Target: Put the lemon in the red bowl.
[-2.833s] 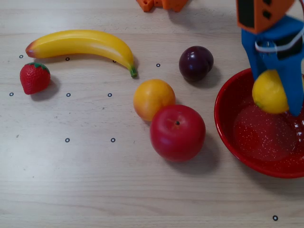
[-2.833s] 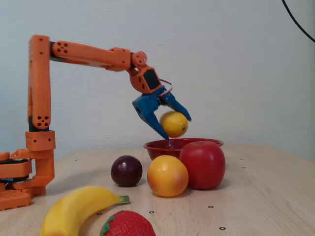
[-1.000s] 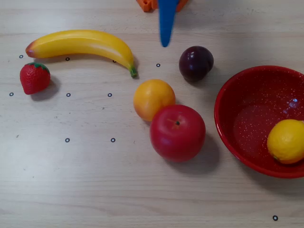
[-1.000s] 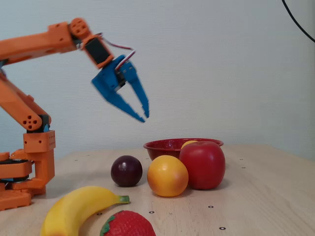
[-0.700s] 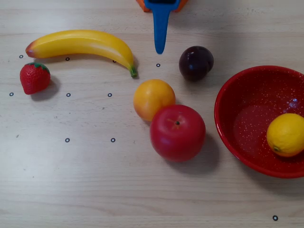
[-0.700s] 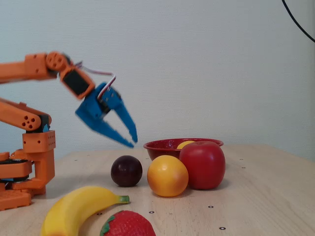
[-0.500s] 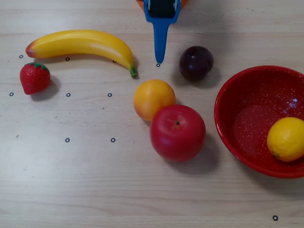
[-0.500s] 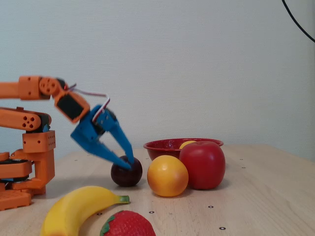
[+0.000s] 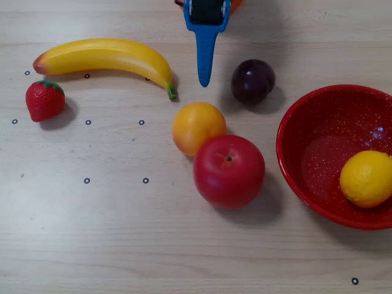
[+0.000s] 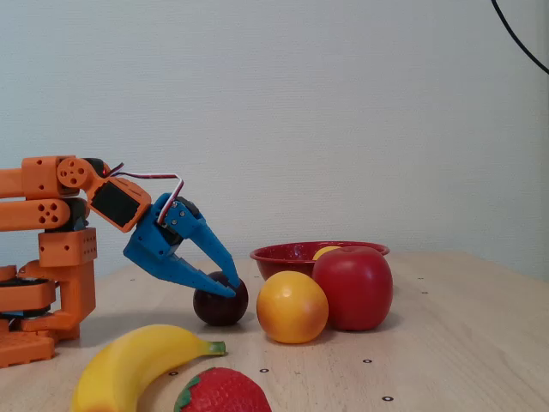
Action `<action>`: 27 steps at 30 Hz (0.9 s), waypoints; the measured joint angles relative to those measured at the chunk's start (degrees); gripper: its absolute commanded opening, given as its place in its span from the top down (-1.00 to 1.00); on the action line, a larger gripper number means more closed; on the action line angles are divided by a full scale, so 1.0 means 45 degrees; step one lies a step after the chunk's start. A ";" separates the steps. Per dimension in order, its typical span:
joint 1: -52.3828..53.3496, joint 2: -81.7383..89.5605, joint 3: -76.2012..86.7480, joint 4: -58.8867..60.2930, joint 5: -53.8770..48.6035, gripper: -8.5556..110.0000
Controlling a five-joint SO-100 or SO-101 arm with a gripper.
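The lemon (image 9: pixel 366 178) lies inside the red bowl (image 9: pixel 315 116) at the right edge of the overhead view, against the bowl's near-right wall. In the fixed view only the lemon's top (image 10: pixel 326 251) shows above the bowl's rim (image 10: pixel 287 254), behind the apple. My blue gripper (image 9: pixel 204 76) is at the top centre of the overhead view, tips together and holding nothing. It is well left of the bowl. In the fixed view the gripper (image 10: pixel 230 287) points down with its tips by the dark plum.
A dark plum (image 9: pixel 253 81) sits just right of the gripper tip. An orange (image 9: pixel 198 127) and a red apple (image 9: pixel 229 171) touch each other left of the bowl. A banana (image 9: pixel 104 58) and a strawberry (image 9: pixel 45 100) lie at the left. The orange arm base (image 10: pixel 51 257) stands at the fixed view's left.
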 measured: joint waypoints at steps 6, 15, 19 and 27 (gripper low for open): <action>-0.0020 0.0781 0.0020 0.1270 -0.0547 0.85; -0.0020 0.1660 0.0020 0.2344 -0.0898 0.85; -0.0020 0.1660 0.0020 0.2344 -0.0898 0.85; -0.0020 0.1660 0.0020 0.2344 -0.0898 0.85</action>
